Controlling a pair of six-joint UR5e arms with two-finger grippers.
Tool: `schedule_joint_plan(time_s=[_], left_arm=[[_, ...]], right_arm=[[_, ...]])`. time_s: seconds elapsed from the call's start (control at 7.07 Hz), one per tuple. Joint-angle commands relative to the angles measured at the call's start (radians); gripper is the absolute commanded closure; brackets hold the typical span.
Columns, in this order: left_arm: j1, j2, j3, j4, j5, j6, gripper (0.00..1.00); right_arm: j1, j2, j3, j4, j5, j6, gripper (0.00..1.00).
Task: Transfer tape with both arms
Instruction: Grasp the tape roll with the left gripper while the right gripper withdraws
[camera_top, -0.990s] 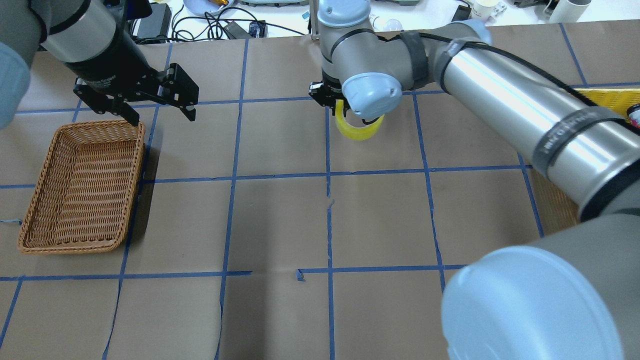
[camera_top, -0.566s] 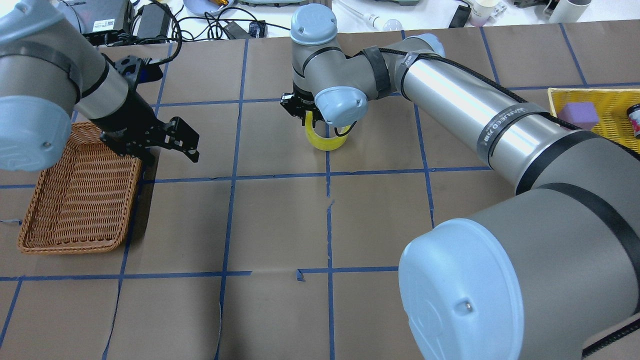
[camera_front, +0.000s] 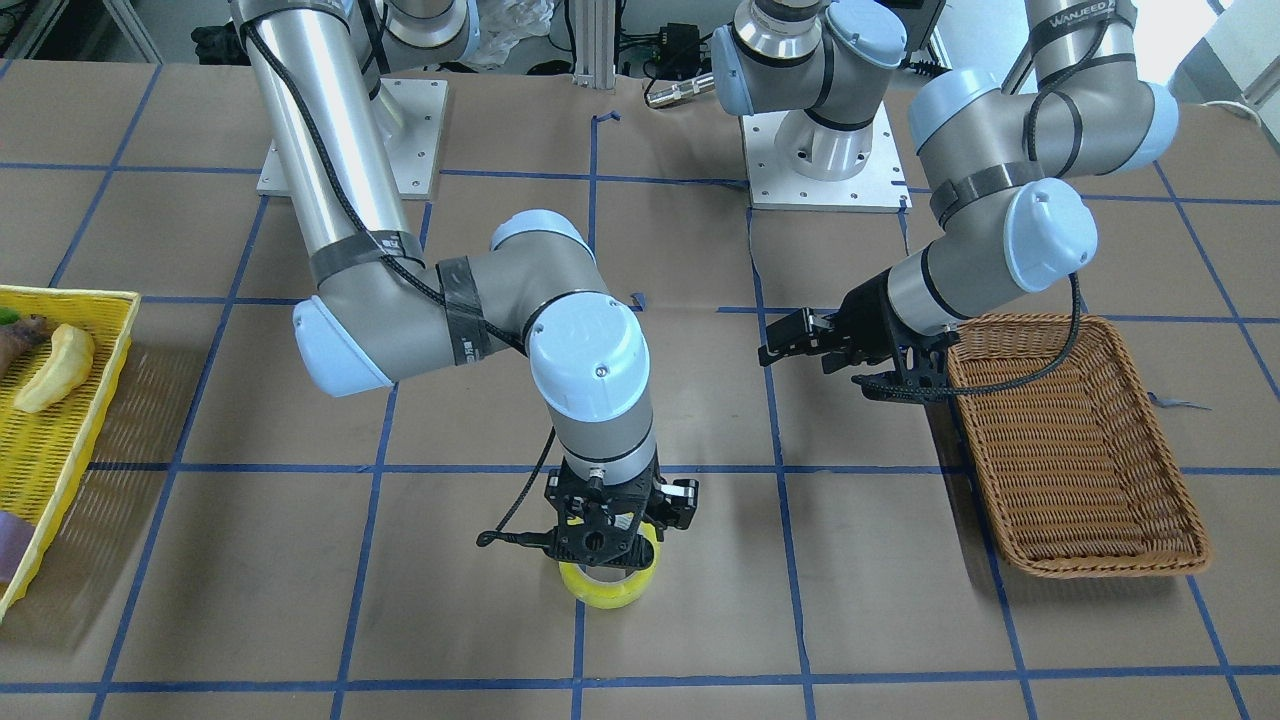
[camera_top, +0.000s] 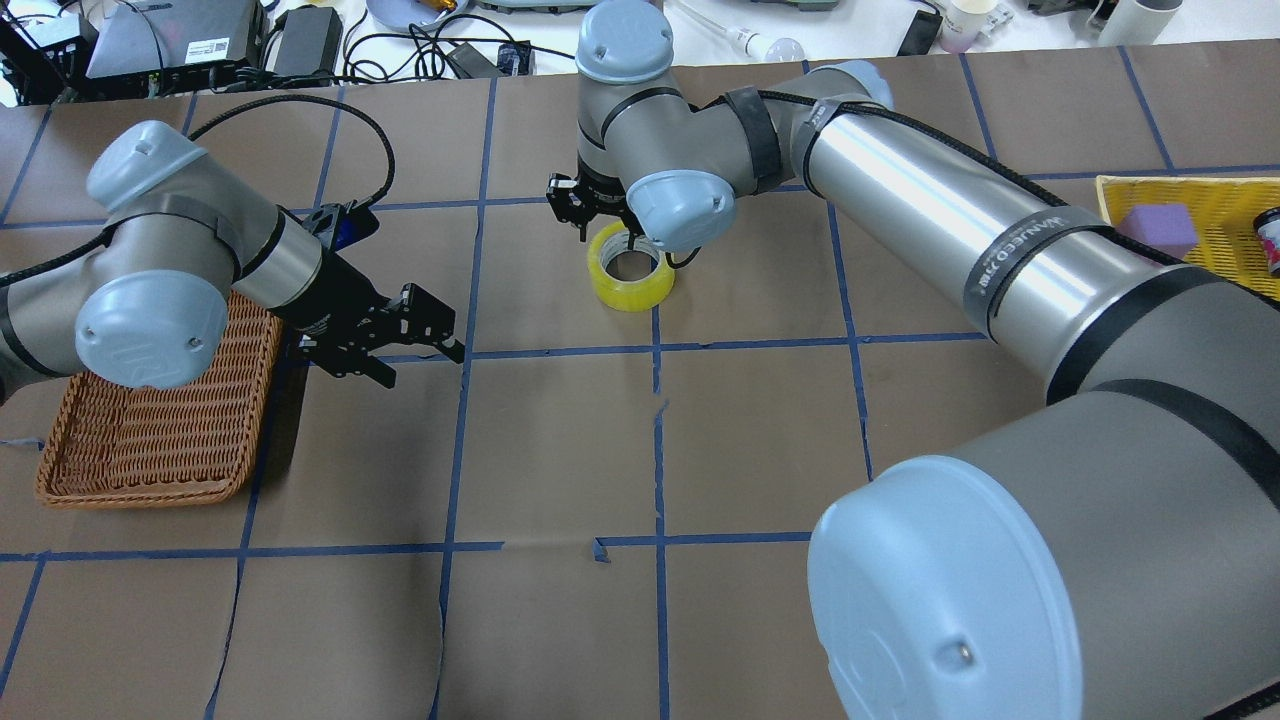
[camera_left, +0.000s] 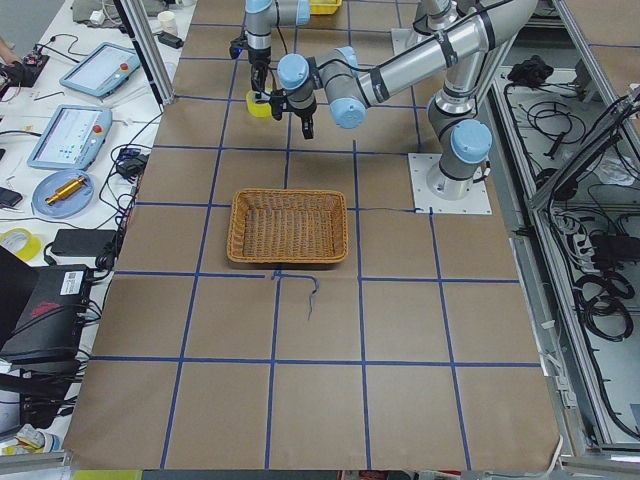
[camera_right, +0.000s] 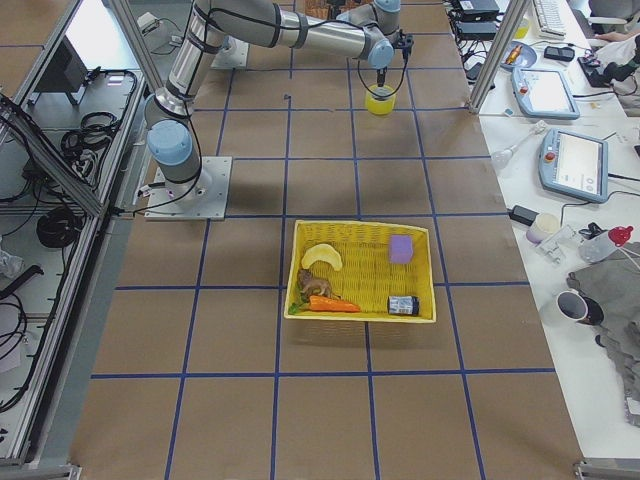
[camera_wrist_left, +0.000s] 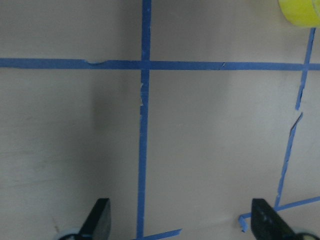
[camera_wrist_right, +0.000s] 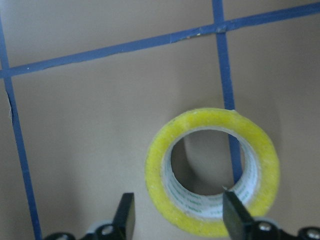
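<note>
The yellow tape roll (camera_top: 632, 280) lies flat on the brown paper table, its hole facing up, on a blue grid line; it also shows in the front view (camera_front: 607, 585). My right gripper (camera_top: 610, 235) hangs straight over it, open. In the right wrist view one fingertip (camera_wrist_right: 234, 207) sits over the roll's hole and the other stands outside the ring (camera_wrist_right: 212, 170). My left gripper (camera_top: 420, 365) is open and empty, tilted low over the table left of the roll, beside the wicker basket (camera_top: 140, 495). The left wrist view shows the roll (camera_wrist_left: 300, 10) far ahead.
The wicker basket (camera_front: 1100, 565) lies at the table's left side under my left forearm. A yellow basket (camera_top: 1190, 180) at the far right holds a purple block (camera_top: 1155, 228) and other items. Cables and devices line the far table edge.
My right gripper carried the roll leftward and down; the roll went from hanging roughly flat in the fingers to lying on the table, and the fingers opened. My left arm came down toward the table, turning a little.
</note>
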Motion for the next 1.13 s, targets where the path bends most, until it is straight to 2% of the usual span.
schedule_joint_plan(time_s=[0.0,0.14,0.42,0.71,0.85,0.99], left_arm=[[-0.003,-0.068,-0.004,0.042,-0.16,-0.112,0.0],[-0.006,-0.114,-0.004,0.11,-0.183,-0.261,0.0],[-0.041,-0.165,0.017,0.258,-0.189,-0.426,0.0],[-0.081,-0.223,0.023,0.4,-0.2,-0.483,0.07],[-0.104,-0.247,0.035,0.486,-0.221,-0.581,0.02],[-0.155,-0.279,0.092,0.502,-0.183,-0.651,0.02]], right_arm=[[-0.104,-0.13,0.008,0.217,-0.058,-0.202,0.0],[-0.197,-0.197,0.02,0.334,-0.066,-0.295,0.0],[-0.331,-0.344,0.074,0.484,-0.075,-0.5,0.0],[-0.408,-0.51,0.132,0.627,-0.083,-0.681,0.0],[-0.427,-0.544,0.135,0.66,-0.083,-0.69,0.0],[-0.424,-0.549,0.135,0.66,-0.083,-0.69,0.0]])
